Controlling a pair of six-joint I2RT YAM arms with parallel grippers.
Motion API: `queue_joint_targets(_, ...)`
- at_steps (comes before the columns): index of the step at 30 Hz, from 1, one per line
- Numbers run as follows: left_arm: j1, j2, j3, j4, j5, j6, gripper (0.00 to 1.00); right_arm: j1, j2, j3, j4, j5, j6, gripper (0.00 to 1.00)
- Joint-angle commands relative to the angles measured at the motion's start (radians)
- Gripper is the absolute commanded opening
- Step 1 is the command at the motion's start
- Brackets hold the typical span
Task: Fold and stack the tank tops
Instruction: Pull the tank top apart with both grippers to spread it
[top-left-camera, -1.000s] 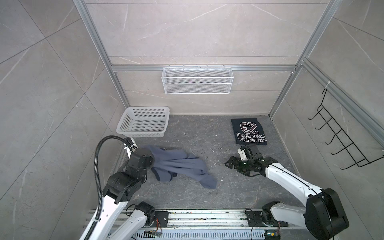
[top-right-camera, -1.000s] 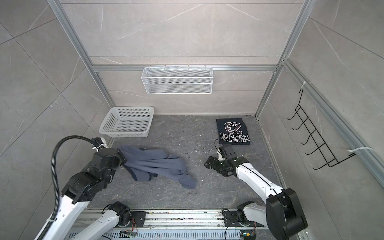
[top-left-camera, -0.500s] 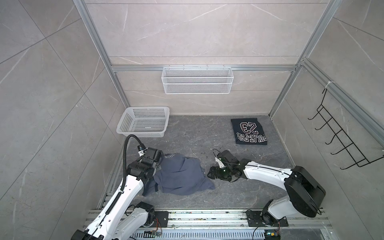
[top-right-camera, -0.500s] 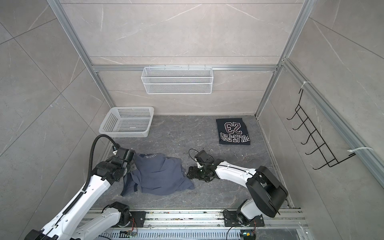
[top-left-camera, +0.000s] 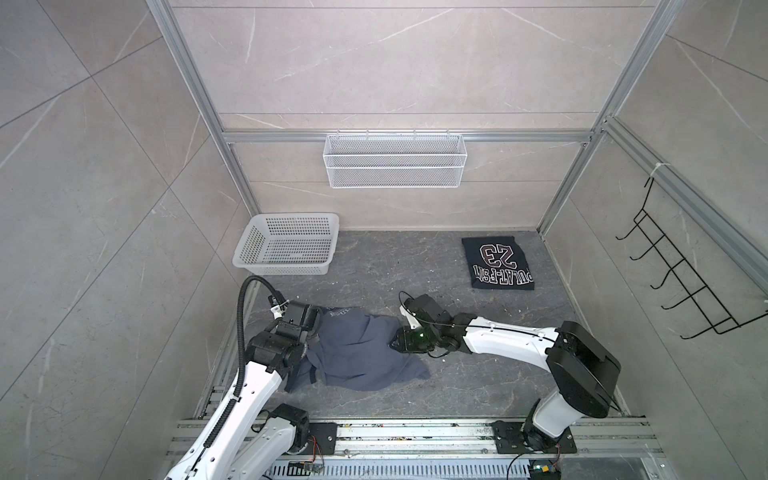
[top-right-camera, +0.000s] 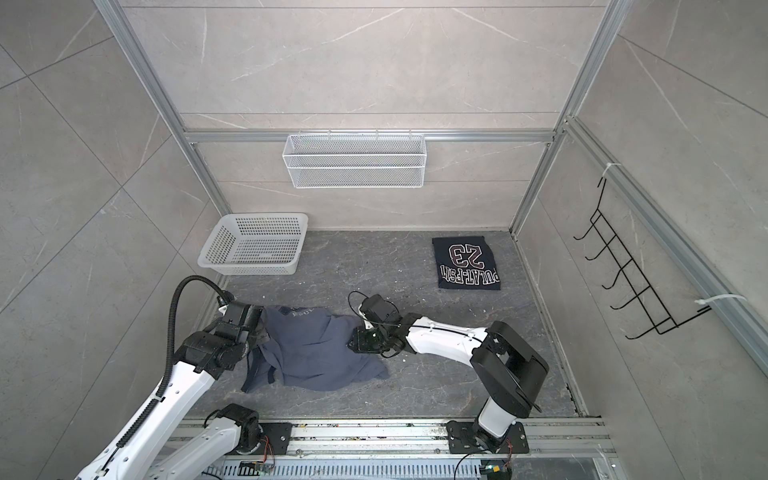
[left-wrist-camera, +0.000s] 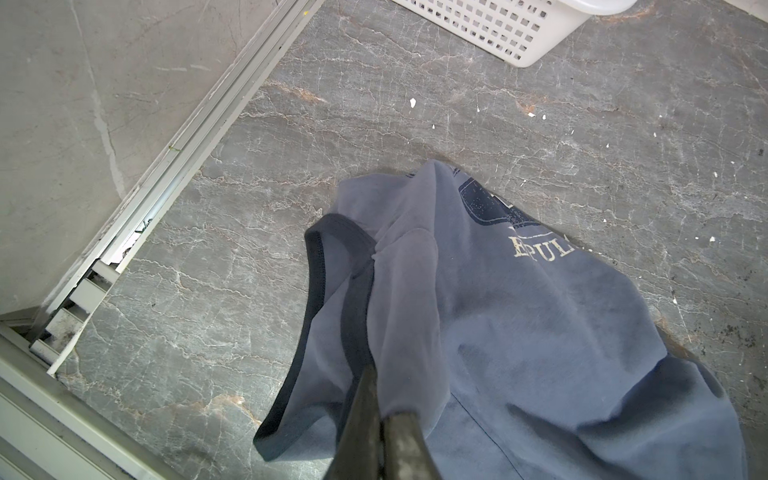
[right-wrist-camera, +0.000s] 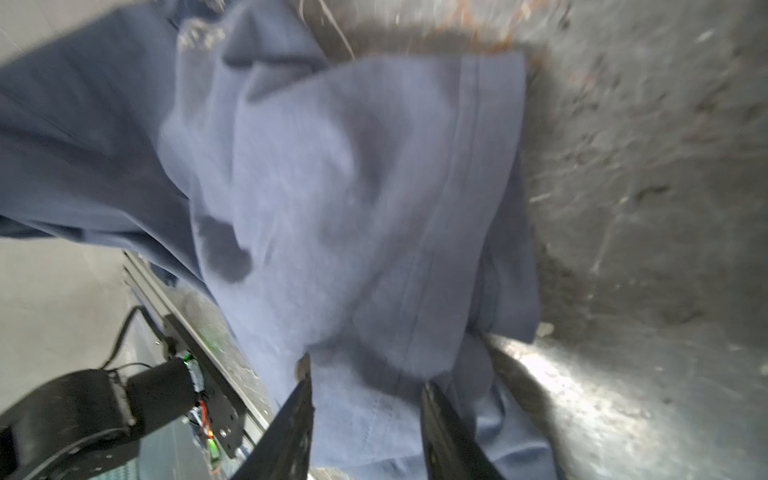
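Top views: in both, the blue top (top-left-camera: 361, 357) (top-right-camera: 316, 353) is lying crumpled on the bench (top-left-camera: 395, 270), near left, between the left end effector (top-left-camera: 312, 332) and the right end effector (top-left-camera: 392, 341). The black top (top-left-camera: 496, 264) is lying folded, far right, well apart from the basket (top-left-camera: 291, 216).
Left wrist: the left end effector (left-wrist-camera: 379, 397) is clamping together on the blue top (left-wrist-camera: 519, 324) beside its dark trim.
Right wrist: the right end effector (right-wrist-camera: 365, 382) is standing apart, straddling the blurred blue top (right-wrist-camera: 374, 187).
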Motion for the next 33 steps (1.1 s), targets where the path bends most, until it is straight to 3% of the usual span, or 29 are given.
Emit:
queue_joint_targets(1,0.006,0.002,0.007,0.025,0.009,-0.005,0.0,0.012,0.002,0.004,-0.052,0.075,0.015,0.45)
queue_joint_targets(4,0.007,0.008,0.011,0.031,0.008,0.003,0.0,0.023,0.005,0.006,-0.067,0.09,0.017,0.51)
queue_joint_targets(13,0.008,0.006,0.008,0.034,0.008,0.002,0.0,0.046,0.038,0.031,-0.045,0.053,0.023,0.53)
queue_joint_targets(20,0.008,-0.007,0.009,0.024,0.002,0.006,0.0,0.053,-0.025,0.063,-0.128,0.129,-0.021,0.3)
queue_joint_targets(27,0.008,-0.028,0.008,0.031,0.008,0.015,0.0,0.066,-0.098,0.055,-0.17,0.196,-0.057,0.0)
queue_joint_targets(33,0.009,-0.042,0.048,0.031,0.046,0.042,0.0,0.067,-0.181,0.072,-0.225,0.245,-0.064,0.0)
